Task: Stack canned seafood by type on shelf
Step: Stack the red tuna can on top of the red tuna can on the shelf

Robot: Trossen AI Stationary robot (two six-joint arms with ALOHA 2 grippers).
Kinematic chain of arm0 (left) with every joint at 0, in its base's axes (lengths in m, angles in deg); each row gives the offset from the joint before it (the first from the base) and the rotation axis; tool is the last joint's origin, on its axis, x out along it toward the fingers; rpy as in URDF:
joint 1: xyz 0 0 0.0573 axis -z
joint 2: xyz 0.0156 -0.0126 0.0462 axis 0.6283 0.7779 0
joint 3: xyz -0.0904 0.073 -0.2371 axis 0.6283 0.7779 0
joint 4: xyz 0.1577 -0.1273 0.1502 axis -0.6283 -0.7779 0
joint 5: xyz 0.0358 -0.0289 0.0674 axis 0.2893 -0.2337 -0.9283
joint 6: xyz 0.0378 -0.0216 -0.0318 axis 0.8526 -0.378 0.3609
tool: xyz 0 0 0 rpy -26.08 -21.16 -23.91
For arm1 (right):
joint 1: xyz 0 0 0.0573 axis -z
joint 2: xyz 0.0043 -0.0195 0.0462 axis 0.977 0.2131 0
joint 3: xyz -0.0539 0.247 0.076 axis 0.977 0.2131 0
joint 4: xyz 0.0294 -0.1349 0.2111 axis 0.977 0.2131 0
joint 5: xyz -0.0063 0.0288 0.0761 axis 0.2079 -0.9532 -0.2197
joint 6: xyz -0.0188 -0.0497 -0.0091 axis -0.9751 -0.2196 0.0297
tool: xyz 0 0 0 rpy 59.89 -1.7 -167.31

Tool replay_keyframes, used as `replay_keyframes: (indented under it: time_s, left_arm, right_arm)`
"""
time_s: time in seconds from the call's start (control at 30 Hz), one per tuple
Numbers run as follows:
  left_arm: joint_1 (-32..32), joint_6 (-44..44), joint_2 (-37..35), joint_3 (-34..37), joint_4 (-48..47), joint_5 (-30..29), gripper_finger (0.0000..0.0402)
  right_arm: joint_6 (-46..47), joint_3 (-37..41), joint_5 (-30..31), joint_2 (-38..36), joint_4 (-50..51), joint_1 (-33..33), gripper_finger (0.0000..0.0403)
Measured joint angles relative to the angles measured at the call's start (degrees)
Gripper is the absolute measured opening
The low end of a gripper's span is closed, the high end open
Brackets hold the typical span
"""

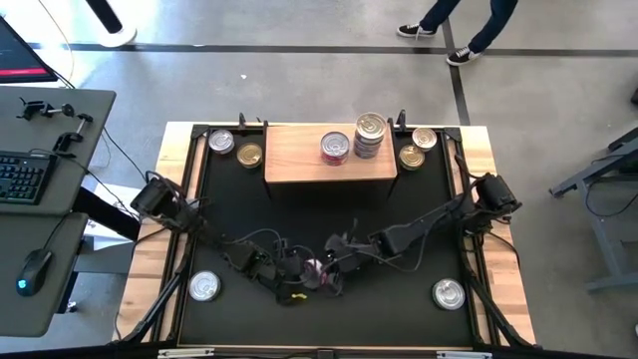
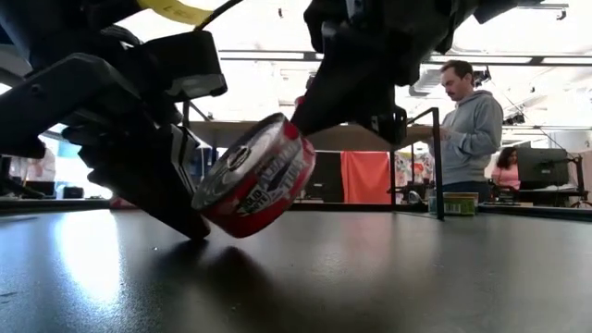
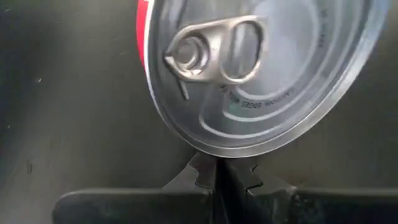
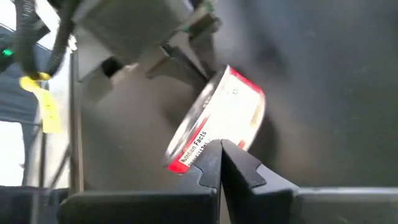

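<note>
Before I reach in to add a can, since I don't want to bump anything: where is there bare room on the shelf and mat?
The shelf's left half is bare; its right holds a red can and a stack. The mat is open between shelf and arms. The front centre is crowded.

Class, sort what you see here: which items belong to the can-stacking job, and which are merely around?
Job: red-labelled can tilted between both grippers; wooden shelf; stacked cans; loose cans.
Around: keyboard; mouse; person.
</note>
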Motion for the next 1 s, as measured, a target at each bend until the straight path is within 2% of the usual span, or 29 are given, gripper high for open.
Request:
replay_keyframes:
  time_s: [0.13, 0.3, 0.43, 0.6, 0.73, 0.8, 0.87, 1.0]
  left_arm:
    - [-1.53, 0.72, 0.52, -0.01, 1.75, 0.55, 0.0]
    - [-3.18, 2.53, 3.14, -0.39, 9.78, 0.41, 0.0]
    - [-3.49, 3.58, 5.13, -2.25, 11.73, -0.18, 0.0]
    - [-3.49, 3.64, 4.22, -2.81, 9.33, 1.23, 0.0]
    - [-3.55, 4.33, 0.15, -2.82, -1.56, 3.09, 0.0]
    - [-3.53, 4.91, -2.36, -2.4, -5.93, 3.09, 0.0]
    - [-3.51, 5.05, -5.61, -0.07, -6.14, 3.09, 0.0]
    - [-2.67, -2.53, -11.99, 7.0, -3.8, 3.08, 0.0]
  right_arm:
    - [-0.92, -1.91, -0.5, 0.08, -1.29, -0.91, 0.0]
    - [-3.15, -3.8, 2.03, 0.56, -0.06, -0.55, 0.0]
    - [-3.13, -3.82, 2.89, 0.46, 1.42, -0.05, 0.0]
    - [-3.16, -3.87, 3.61, 0.45, 2.7, -0.01, 0.0]
    - [-8.12, -6.27, 4.38, -2.53, 6.22, 0.74, 0.0]
    - [-12.51, -8.83, 4.94, -5.41, 11.43, 1.32, 0.0]
    - [-15.75, -12.21, 5.45, -7.51, 20.02, 2.38, 0.0003]
    - [-23.44, -19.45, -0.27, -7.96, 41.65, 5.2, 0.0044]
